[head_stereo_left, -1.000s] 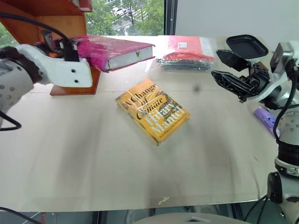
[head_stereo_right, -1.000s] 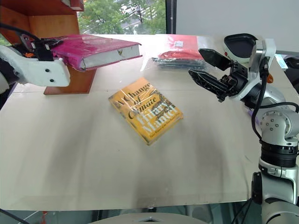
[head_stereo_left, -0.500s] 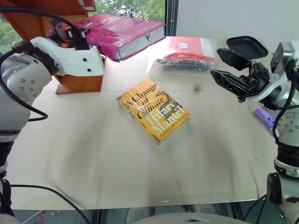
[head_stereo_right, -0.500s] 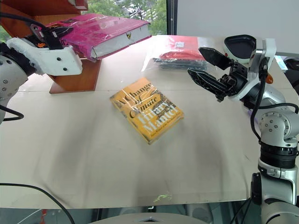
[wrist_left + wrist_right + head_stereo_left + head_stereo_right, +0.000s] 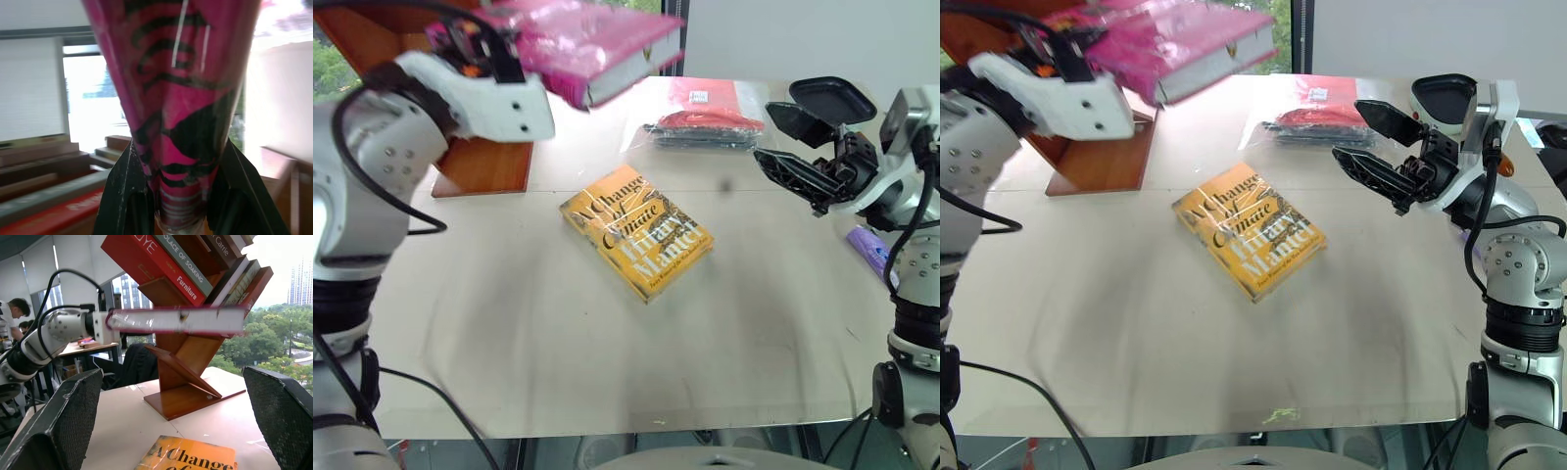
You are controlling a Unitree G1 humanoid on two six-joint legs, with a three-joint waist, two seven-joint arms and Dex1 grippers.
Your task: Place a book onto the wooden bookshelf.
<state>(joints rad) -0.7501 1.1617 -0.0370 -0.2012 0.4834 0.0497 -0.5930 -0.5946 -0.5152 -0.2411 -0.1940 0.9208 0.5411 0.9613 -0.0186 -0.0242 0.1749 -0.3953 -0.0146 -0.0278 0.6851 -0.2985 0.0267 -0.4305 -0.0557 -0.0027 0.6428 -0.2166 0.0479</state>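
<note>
Holding the book [image 5: 592, 44] by its spine, the left pincer [image 5: 484, 49] is clamped on it, black fingers [image 5: 124, 196] pressed against both covers in the left wrist view. The pink volume is raised clear of the counter [image 5: 509, 323], lying roughly flat with its cover up, short side running from the pincer out toward the robot's right and away, the free end reaching farthest. Its cream page edges face the robot. In the right wrist view it reads as a near-level bar in front of the wooden bookshelf [image 5: 190, 362], level with the lowest slanted boards; whether it touches them cannot be told. The bookshelf stands at the far left of the counter, with several books already leaning in it.

The right pincer [image 5: 1386, 147] hangs above the counter's right side, its two fingers spread wide and holding nothing. A yellow-orange book [image 5: 634, 231] lies flat mid-counter, and a plastic-wrapped red packet [image 5: 705, 122] lies beyond it.
</note>
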